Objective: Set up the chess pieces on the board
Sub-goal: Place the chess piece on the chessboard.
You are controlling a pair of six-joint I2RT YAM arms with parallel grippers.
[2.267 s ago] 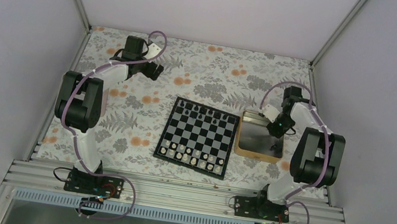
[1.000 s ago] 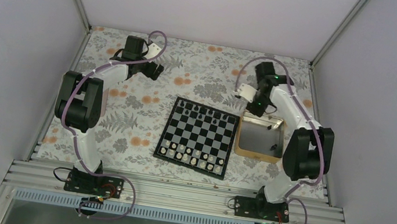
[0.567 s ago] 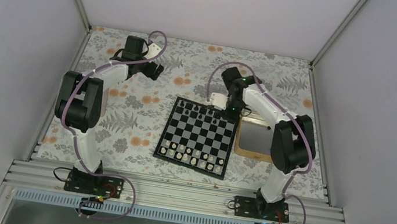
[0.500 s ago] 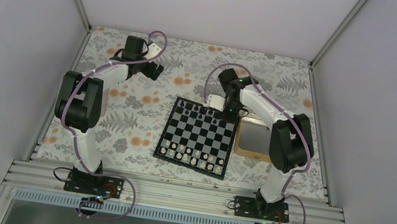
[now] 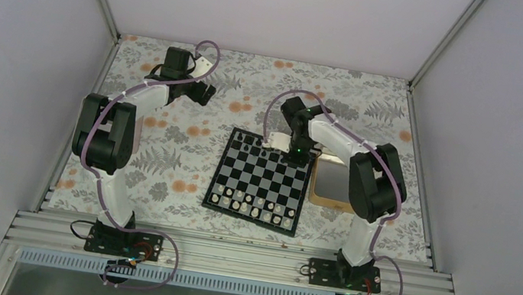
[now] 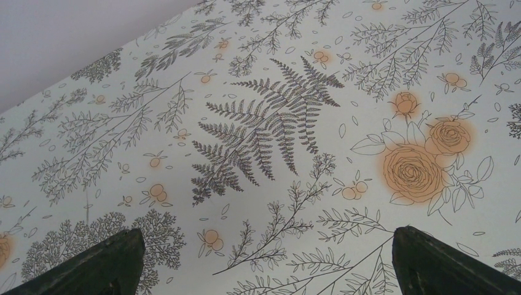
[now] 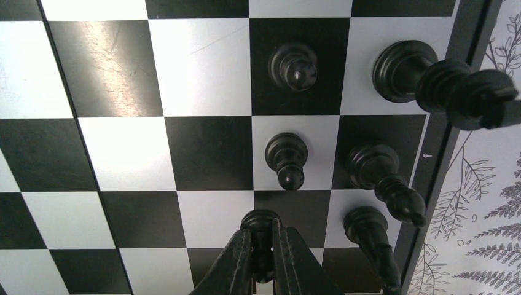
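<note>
Our right gripper [image 7: 263, 255] is pinched tight on a black pawn [image 7: 260, 222] over a dark square of the board [image 7: 117, 67], with other black pieces [image 7: 285, 157] just beyond. We see the left gripper [image 6: 264, 264] spread wide above the tablecloth [image 6: 270, 135].

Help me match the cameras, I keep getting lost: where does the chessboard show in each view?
Top external: the chessboard lies at the picture's centre.
Left wrist: not in it.
Right wrist: the chessboard fills most of the frame, border at right.
Shared landmark: the floral cloth, in all three views.
</note>
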